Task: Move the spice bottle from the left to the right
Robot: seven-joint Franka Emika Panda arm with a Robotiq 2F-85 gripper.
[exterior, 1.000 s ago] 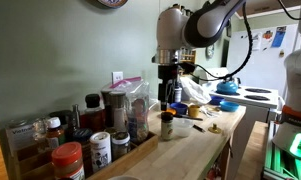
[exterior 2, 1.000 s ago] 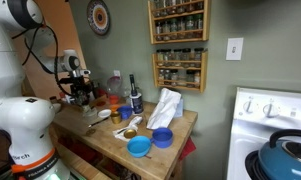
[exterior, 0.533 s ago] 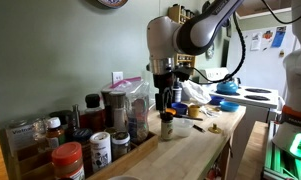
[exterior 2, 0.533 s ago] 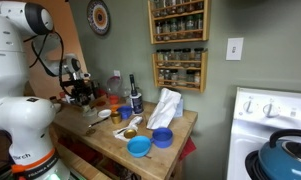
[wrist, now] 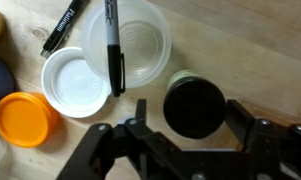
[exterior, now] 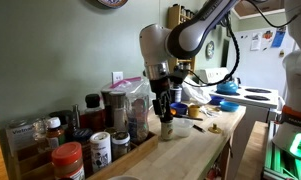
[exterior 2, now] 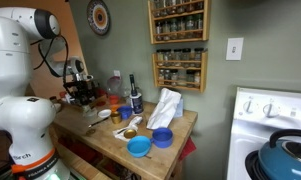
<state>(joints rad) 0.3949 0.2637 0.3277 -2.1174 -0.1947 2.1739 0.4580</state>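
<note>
The spice bottle (exterior: pixel 166 128) is a small jar with a dark cap and a yellowish-tan body, standing upright on the wooden counter. In the wrist view I look straight down on its round dark cap (wrist: pixel 194 107). My gripper (wrist: pixel 187 108) is open just above it, with one finger on each side of the cap and small gaps between the fingers and the cap. In an exterior view my gripper (exterior: pixel 165 106) hangs right over the bottle. In the other exterior view my gripper (exterior 2: pixel 84 94) is at the far end of the counter and the bottle is hidden.
Beside the bottle lie a white lid (wrist: pixel 75 80), a clear tub (wrist: pixel 140 35) with a black marker (wrist: pixel 113 45) across it, and an orange lid (wrist: pixel 23 117). A red-lidded jar (exterior: pixel 67 160), white-labelled jars (exterior: pixel 100 148) and a clear plastic bag (exterior: pixel 125 103) stand nearby. Blue bowls (exterior 2: pixel 139 147) and a white cloth (exterior 2: pixel 166 106) are further along the counter.
The arm has come down and shifted slightly, bringing the open gripper from well above the spice bottle to just over its cap. The bottle has not moved.
</note>
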